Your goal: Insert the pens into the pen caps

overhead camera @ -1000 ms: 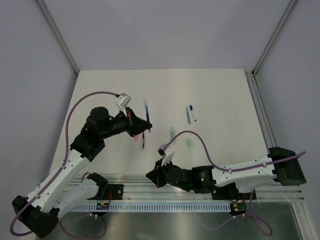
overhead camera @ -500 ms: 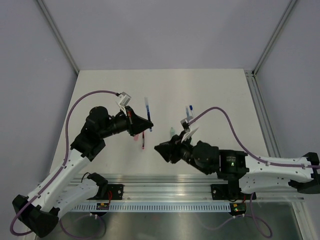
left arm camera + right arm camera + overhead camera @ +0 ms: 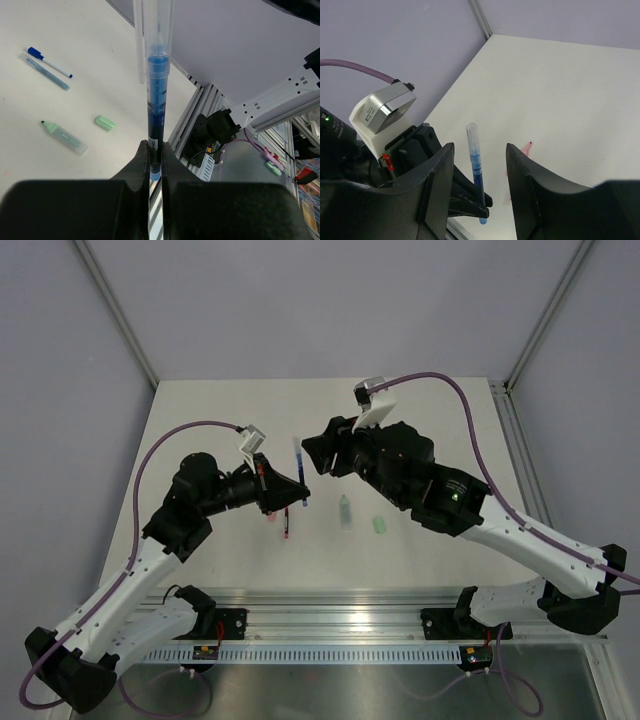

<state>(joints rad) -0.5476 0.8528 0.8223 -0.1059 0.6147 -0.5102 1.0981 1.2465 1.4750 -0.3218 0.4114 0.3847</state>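
Grips a blue pen (image 3: 155,95) by its lower end in the left claw (image 3: 155,148), fingers drawn narrow and pressed on the barrel from both sides. Points it up and towards the left wrist camera, dark blue core low inside a clear pale barrel that runs on past the core's pointed tip. Holds it off the table (image 3: 220,400), above the middle-left of the surface in the top view.

Aims the right claw (image 3: 480,150) at that same pen, fingers spread wide. Frames the pen in the gap between those fingers in the right wrist view, with space on each side and no contact to be seen. Sits just beside the pen's upper end in the top view. Shows the left arm's small white camera box (image 3: 382,111) just above the left claw in the right wrist view.

Shows, flat on the table in the left wrist view, a pale green tube (image 3: 64,138) with a dark tip, and a short green cap (image 3: 104,122) near it but apart. Shows two more further off, close together and roughly parallel: a white pen (image 3: 52,64) with a blue end and a grey-blue pen (image 3: 46,73). Shows a thin red pen (image 3: 286,527) and a small pink piece (image 3: 272,517) on the table below the left claw in the top view, too small to tell whether touching. Loops a purple cable (image 3: 185,425) along the left arm.
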